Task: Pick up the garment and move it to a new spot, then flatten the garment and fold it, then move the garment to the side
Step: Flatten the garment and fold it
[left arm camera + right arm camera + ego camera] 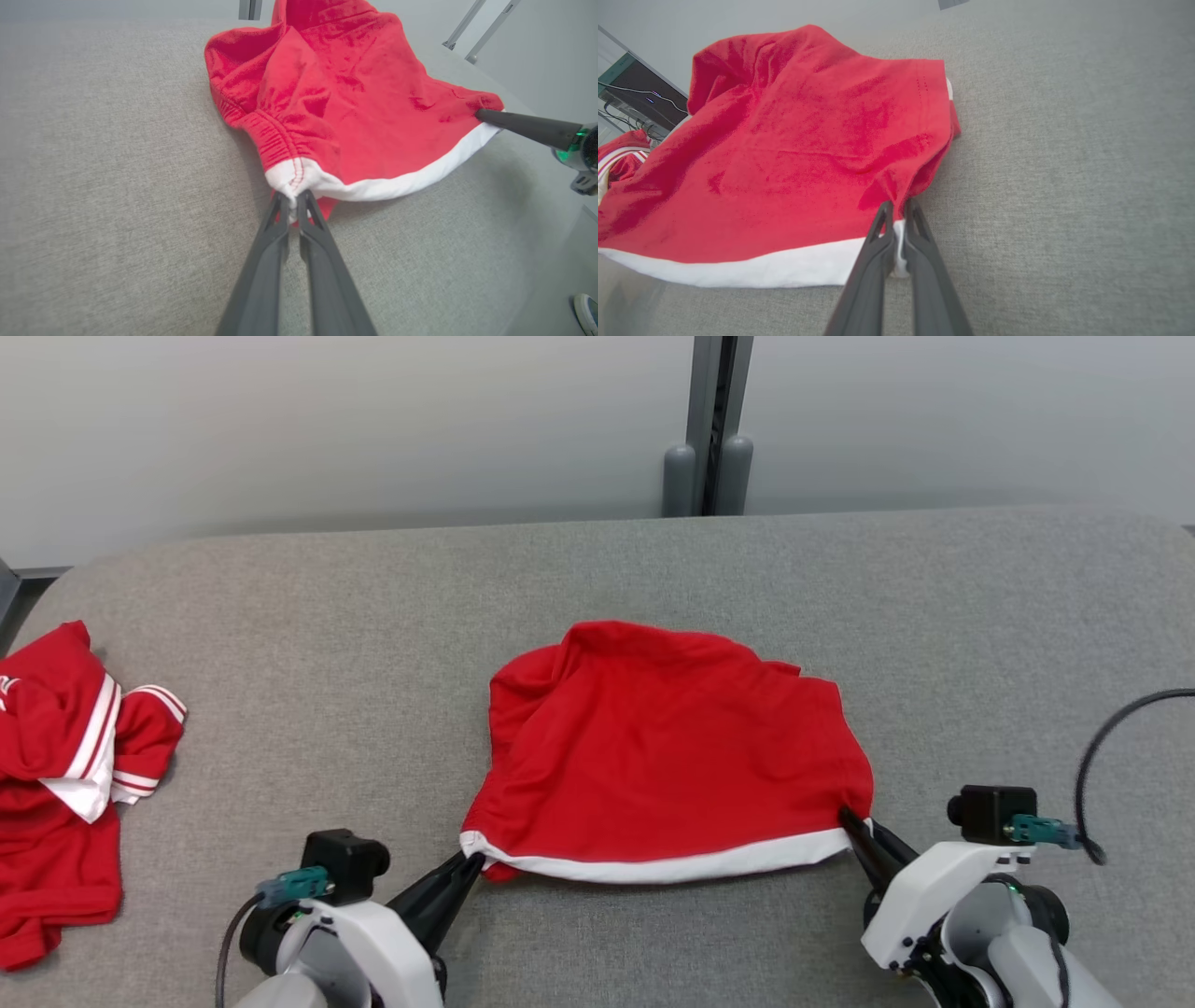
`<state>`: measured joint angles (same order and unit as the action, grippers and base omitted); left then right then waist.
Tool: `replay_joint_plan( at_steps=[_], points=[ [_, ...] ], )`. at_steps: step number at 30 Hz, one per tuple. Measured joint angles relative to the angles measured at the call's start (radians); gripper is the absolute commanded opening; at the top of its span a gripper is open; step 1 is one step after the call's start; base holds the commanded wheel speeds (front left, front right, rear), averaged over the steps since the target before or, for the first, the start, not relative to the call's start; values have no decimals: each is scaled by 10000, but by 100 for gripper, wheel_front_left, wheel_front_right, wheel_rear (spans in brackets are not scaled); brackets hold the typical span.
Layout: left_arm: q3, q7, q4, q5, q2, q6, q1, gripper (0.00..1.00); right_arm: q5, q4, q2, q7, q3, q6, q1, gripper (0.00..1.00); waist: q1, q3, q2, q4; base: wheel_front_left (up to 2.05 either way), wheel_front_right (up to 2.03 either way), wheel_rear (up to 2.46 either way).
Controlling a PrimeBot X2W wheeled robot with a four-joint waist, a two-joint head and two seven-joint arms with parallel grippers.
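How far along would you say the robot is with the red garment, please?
Seemingly done: the red garment lies in the middle of the grey surface, apart from the red pile at the left. In hand: the left gripper and right gripper are shut on the two ends of its white hem. Left: its far part is rumpled, so flattening, folding and moving it aside remain.

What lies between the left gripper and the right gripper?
The white hem of the red garment, its ends pinched by the left gripper and the right gripper; the head view shows it.
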<state>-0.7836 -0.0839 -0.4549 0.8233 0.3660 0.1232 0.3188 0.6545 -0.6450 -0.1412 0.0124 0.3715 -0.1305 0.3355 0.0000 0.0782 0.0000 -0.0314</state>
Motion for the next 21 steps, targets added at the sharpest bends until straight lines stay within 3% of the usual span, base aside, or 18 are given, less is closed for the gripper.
replay_joint_plan(
  at_steps=[7, 14, 21],
  points=[
    [186, 322, 1237, 247, 1014, -138, -647, 0, 930, 1248, -537, 508, 142, -2, -669, 0, 0, -348, 0, 72, 0, 0, 0],
    [318, 1060, 3139, 688, 2155, -512, -1648, 0, 2004, 3166, -1225, 1498, 178, -2, -1820, 0, 1, -474, 0, 66, 0, 0, 0],
    [303, 1850, 5041, 1231, 2978, -1087, -2669, 0, 2522, 4761, -1705, 2604, -403, -2, -3328, 0, 0, -569, 0, 63, 0, 0, 0]
  ],
)
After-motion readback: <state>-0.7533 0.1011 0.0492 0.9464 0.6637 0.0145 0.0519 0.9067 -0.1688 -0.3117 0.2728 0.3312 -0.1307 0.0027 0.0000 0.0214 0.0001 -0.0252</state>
